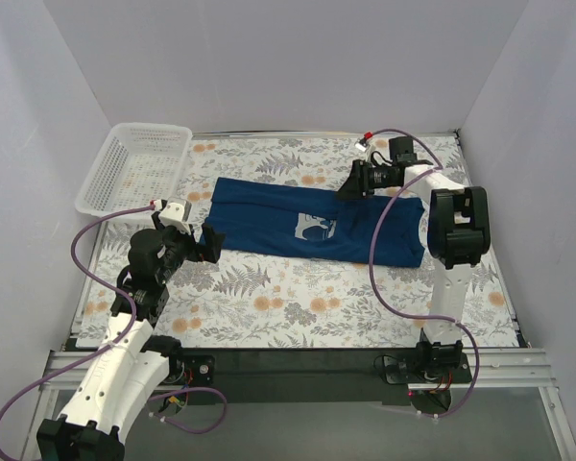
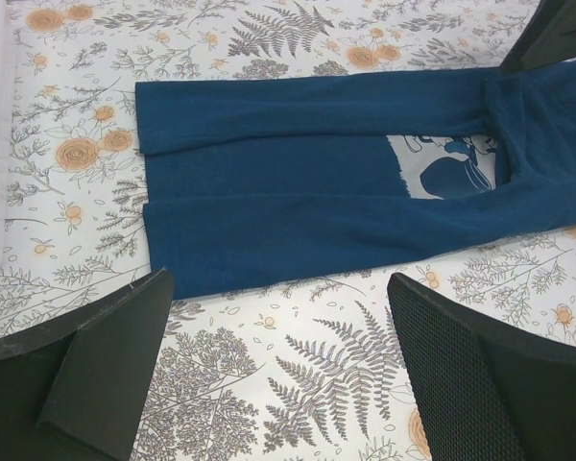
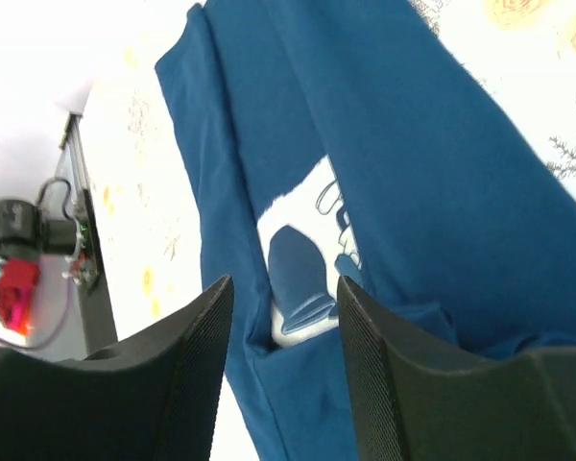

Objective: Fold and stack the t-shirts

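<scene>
T-shirt (image 1: 269,216), matte navy cloth, forms long folded rectangle.

Navy t-shirt (image 1: 259,216), floral-print table cover (image 1: 298,307)

A folded navy t-shirt (image 1: 307,229) is stretching across the middle of the floral table (image 1: 298,307), leaving bare cloth open along the near edge and a narrower strip by the far wall (image 1: 288,67). The white basket (image 1: 134,168) is filling the far left corner. The right arm (image 1: 456,230) is leaning over the shirt's right end, while the left gripper (image 1: 209,245), jaws wide, is hovering just off its left edge.
</scene>
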`<control>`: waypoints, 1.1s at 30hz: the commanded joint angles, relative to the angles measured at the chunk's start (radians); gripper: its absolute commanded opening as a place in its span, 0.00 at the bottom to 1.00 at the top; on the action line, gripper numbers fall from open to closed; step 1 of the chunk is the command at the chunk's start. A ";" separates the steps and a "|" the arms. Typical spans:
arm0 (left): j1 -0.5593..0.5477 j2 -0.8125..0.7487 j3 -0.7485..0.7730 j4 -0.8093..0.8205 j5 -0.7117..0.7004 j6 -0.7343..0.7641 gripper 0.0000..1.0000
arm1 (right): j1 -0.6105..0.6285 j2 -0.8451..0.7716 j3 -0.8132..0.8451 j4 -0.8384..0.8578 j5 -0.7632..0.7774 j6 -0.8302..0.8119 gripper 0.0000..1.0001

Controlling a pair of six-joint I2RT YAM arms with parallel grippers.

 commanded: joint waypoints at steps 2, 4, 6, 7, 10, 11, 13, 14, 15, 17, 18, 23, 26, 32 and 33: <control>0.003 -0.007 -0.006 0.010 0.015 0.011 0.87 | -0.052 -0.149 -0.046 -0.005 0.011 -0.163 0.46; 0.001 -0.010 -0.010 0.011 0.035 0.008 0.87 | -0.065 -0.203 -0.067 -0.055 0.094 -0.226 0.45; 0.001 -0.004 -0.014 0.030 0.062 0.005 0.86 | -0.083 -0.257 -0.124 -0.078 0.198 -0.245 0.45; 0.001 0.015 -0.012 0.039 0.121 -0.007 0.85 | -0.086 -0.277 -0.144 -0.086 0.239 -0.278 0.45; 0.000 0.124 0.012 0.106 0.351 -0.086 0.80 | -0.109 -0.349 -0.227 -0.086 0.369 -0.318 0.45; -0.005 0.164 0.025 0.176 0.402 -0.125 0.79 | -0.161 -0.355 -0.239 -0.088 0.395 -0.324 0.45; -0.023 0.308 0.058 0.247 0.494 -0.244 0.79 | -0.198 -0.352 -0.253 -0.094 0.392 -0.334 0.44; -0.067 0.363 0.074 0.316 0.489 -0.283 0.79 | -0.221 -0.344 -0.250 -0.100 0.388 -0.358 0.44; -0.098 0.411 0.091 0.342 0.470 -0.304 0.79 | -0.229 -0.328 -0.244 -0.111 0.385 -0.375 0.43; -0.200 0.567 0.166 0.390 0.403 -0.344 0.78 | -0.237 -0.309 -0.235 -0.140 0.362 -0.403 0.43; -0.230 0.616 0.199 0.407 0.386 -0.360 0.79 | -0.235 -0.294 -0.227 -0.149 0.354 -0.427 0.43; -0.354 0.951 0.469 0.452 0.326 -0.440 0.79 | -0.243 -0.283 -0.225 -0.158 0.316 -0.435 0.43; -0.383 1.164 0.613 0.409 0.286 -0.469 0.77 | -0.253 -0.289 -0.241 -0.157 0.300 -0.430 0.42; -0.426 1.482 0.997 0.242 0.216 -0.469 0.74 | -0.276 -0.277 -0.252 -0.157 0.273 -0.429 0.42; -0.431 1.514 1.063 0.225 0.211 -0.466 0.73 | -0.278 -0.277 -0.252 -0.158 0.268 -0.427 0.42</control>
